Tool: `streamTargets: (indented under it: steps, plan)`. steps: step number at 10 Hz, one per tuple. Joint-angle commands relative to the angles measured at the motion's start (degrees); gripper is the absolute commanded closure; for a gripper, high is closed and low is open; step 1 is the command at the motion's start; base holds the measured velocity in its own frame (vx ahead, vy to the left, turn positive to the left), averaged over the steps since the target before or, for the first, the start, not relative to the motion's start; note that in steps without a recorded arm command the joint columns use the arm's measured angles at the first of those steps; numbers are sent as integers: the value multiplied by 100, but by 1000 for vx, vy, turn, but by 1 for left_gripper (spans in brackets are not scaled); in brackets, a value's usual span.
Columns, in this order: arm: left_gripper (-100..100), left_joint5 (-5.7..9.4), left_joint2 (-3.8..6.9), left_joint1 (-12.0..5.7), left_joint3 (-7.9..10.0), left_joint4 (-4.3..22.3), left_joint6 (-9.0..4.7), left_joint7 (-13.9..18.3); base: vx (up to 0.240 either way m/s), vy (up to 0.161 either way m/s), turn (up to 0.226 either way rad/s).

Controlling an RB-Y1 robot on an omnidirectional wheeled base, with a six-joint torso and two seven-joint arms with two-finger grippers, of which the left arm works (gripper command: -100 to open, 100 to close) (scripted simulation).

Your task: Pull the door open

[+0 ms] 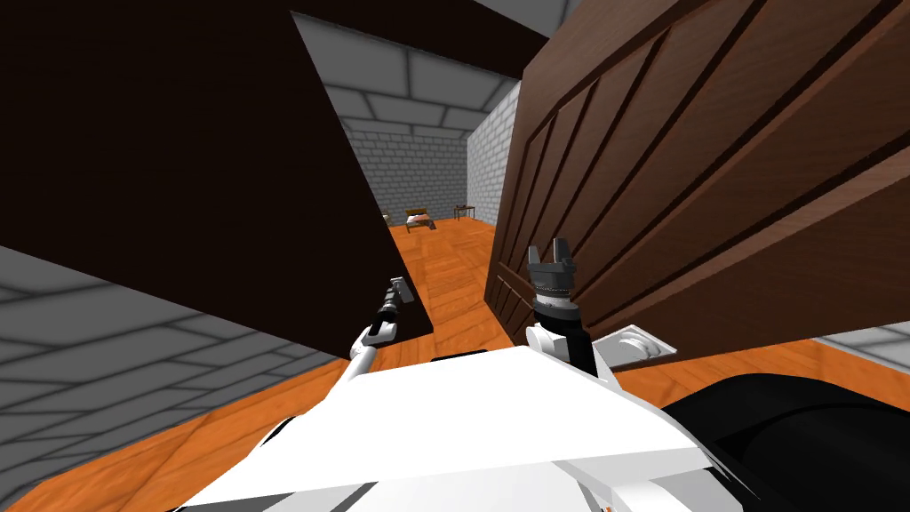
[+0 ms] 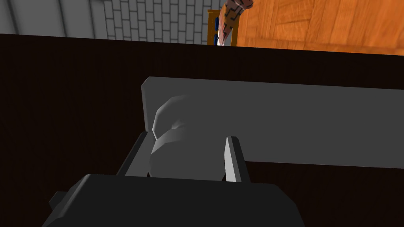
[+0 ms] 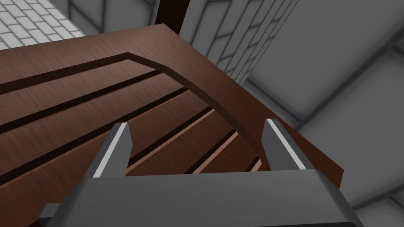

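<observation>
In the head view the dark door [image 1: 178, 133] fills the upper left of the frame, and at its lower edge near the centre the left gripper [image 2: 188, 137] is clenched on the grey knob [image 2: 177, 153], one finger pressing each side, with the knob's grey plate [image 2: 296, 118] flat on the door behind it. The brown panelled door [image 1: 711, 178] takes up the right of the frame, swung ajar so the orange wooden floor [image 1: 453, 267] shows between the two doors. The right gripper [image 3: 197, 124] hovers just before the brown door's face, fingers spread and holding nothing.
</observation>
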Motion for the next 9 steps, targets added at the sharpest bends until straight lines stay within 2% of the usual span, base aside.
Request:
streamTargets:
  steps: [1,3,4,5,9]
  plan:
    - [100,4,78,22,-122,-23,-31,120,-270,103,-141]
    - [100,8,163,50,-243,-51,-56,231,-227,88,-116]
    - [100,5,135,26,-199,-11,-51,183,-117,54,-45]
    - [100,0,198,81,-319,-49,-76,278,-136,70,-97]
    - [100,-3,387,181,-569,-178,-154,495,-209,109,-122]
